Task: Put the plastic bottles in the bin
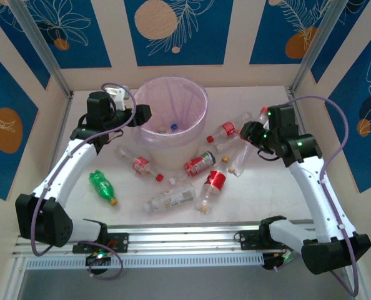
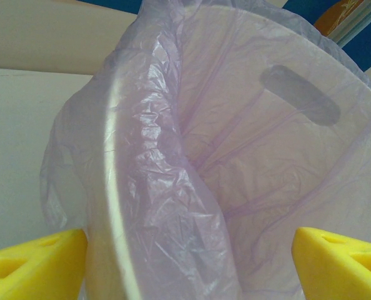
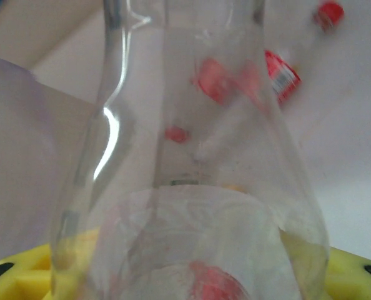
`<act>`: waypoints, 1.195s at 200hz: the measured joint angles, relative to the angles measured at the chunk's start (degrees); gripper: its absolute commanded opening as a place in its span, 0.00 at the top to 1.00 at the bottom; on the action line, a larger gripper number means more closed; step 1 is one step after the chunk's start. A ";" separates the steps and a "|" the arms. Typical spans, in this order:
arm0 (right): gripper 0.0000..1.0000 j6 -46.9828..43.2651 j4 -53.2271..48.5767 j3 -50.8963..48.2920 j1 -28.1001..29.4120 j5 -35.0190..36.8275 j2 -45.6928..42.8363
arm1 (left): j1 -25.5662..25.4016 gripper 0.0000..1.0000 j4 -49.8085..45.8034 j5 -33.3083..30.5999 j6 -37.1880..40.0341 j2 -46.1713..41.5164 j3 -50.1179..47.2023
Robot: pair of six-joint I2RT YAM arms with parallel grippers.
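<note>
Top view: the bin (image 1: 173, 79) stands at the table's (image 1: 273, 194) 12 o'clock. The plastic bottles (image 1: 200, 164) lie scattered from its 4 to 8 o'clock, with a green bottle (image 1: 103, 186) outermost. The left gripper (image 1: 145, 114) sits at the bin's 9 o'clock rim, and the right gripper (image 1: 248, 134) is near its 4 o'clock. Left wrist view: the yellow fingers (image 2: 35, 265) stand wide apart and hold nothing, with the bin rim between them. Right wrist view: the yellow pads (image 3: 354, 272) are closing in on both sides of a clear bottle (image 3: 192, 156).
</note>
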 measured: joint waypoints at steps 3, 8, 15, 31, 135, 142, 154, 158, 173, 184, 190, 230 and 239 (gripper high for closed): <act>0.48 0.00 0.35 0.76 0.13 0.02 0.00 | 0.00 0.16 0.00 0.00 0.00 0.00 0.00; 0.49 -0.42 1.07 2.14 0.37 -0.07 0.04 | -0.02 0.16 0.00 0.00 0.00 0.00 0.00; 0.50 -0.87 2.08 3.74 0.74 -0.20 0.15 | -0.04 0.16 0.00 0.00 0.00 0.00 0.00; 0.53 -1.53 4.63 7.78 1.57 -0.94 1.09 | -0.04 0.16 0.00 0.00 0.00 0.00 0.00; 0.63 -6.49 22.14 30.88 13.79 -13.53 22.25 | -0.20 0.16 0.20 -0.17 0.00 0.02 0.00; 0.63 -7.08 22.14 32.68 14.62 -13.70 24.02 | -0.24 0.16 0.20 -0.17 0.00 0.02 0.00; 0.64 -8.26 22.14 35.60 15.96 -14.01 27.28 | -0.26 0.16 0.20 -0.20 0.00 0.02 0.00; 0.64 -8.63 22.05 36.50 16.33 -14.03 28.28 | -0.26 0.16 0.22 -0.20 0.00 0.02 0.00; 0.70 -10.25 21.22 39.28 17.57 -14.32 32.04 | -0.26 0.17 0.22 -0.20 0.00 0.02 0.00; 0.75 -11.43 20.13 41.07 18.43 -14.40 34.67 | -0.28 0.16 0.22 -0.22 0.00 0.02 0.00; 0.76 -12.22 19.45 42.14 18.88 -14.38 36.33 | -0.31 0.17 0.22 -0.22 0.00 0.02 0.00; 0.77 -17.46 12.70 50.64 21.40 -14.45 47.63 | -0.37 0.16 0.24 -0.22 0.00 0.00 0.00; 0.77 -18.86 10.69 53.72 21.90 -14.62 50.51 | -0.37 0.16 0.24 -0.24 0.00 -0.02 0.00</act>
